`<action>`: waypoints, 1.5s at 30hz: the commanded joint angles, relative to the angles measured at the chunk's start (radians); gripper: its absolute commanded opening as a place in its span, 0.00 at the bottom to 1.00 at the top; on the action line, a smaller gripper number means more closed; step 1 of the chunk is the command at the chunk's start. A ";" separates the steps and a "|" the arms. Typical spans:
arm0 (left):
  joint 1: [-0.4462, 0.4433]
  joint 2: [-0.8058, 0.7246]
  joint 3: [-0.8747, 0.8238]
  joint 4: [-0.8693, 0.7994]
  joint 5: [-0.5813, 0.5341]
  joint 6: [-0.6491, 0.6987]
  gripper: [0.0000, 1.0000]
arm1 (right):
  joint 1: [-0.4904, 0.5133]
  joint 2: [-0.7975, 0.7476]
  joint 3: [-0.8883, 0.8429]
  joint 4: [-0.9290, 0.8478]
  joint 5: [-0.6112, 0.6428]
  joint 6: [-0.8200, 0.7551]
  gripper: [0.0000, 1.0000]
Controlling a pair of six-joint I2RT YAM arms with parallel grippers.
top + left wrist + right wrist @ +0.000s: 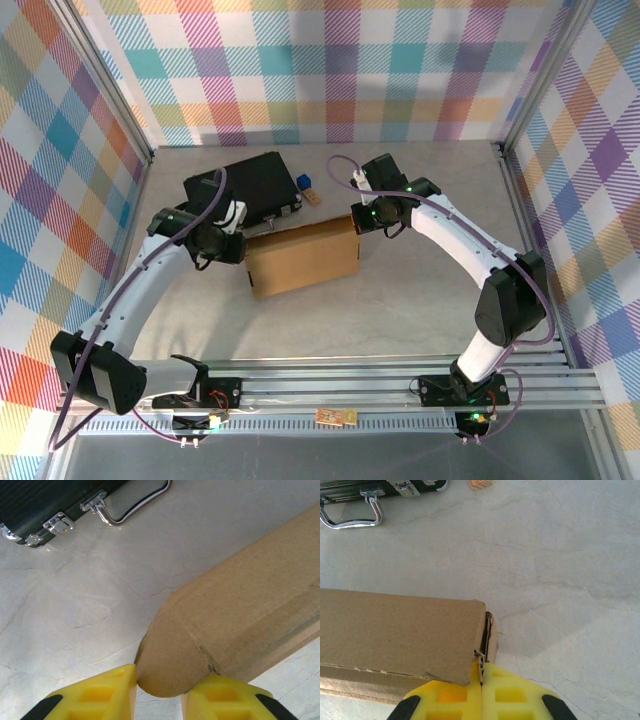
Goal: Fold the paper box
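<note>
On the desk [420, 300] the paper box [303, 258] lies central; left claw [159, 681] is at its rounded flap, fingers part-open, right claw [481, 674] is clamped fully on a corner edge. Opposing pulls could tear that corner

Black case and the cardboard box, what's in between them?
Only bare table; the left wrist view shows it running from the black case to the paper box.

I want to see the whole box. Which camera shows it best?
The top camera: the whole brown box sits in plain sight between the two arms. The left wrist camera shows a rounded flap up close, and the right wrist camera shows one corner.
</note>
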 commanded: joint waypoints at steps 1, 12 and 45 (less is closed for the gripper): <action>-0.012 0.015 0.040 0.017 -0.002 -0.002 0.24 | -0.003 0.024 -0.001 -0.119 -0.014 -0.008 0.00; -0.011 0.037 0.095 -0.032 -0.002 -0.045 0.31 | -0.003 0.029 0.010 -0.125 -0.019 -0.016 0.00; -0.008 0.040 0.042 0.051 0.002 0.004 0.12 | -0.017 0.056 0.042 -0.145 -0.034 -0.007 0.00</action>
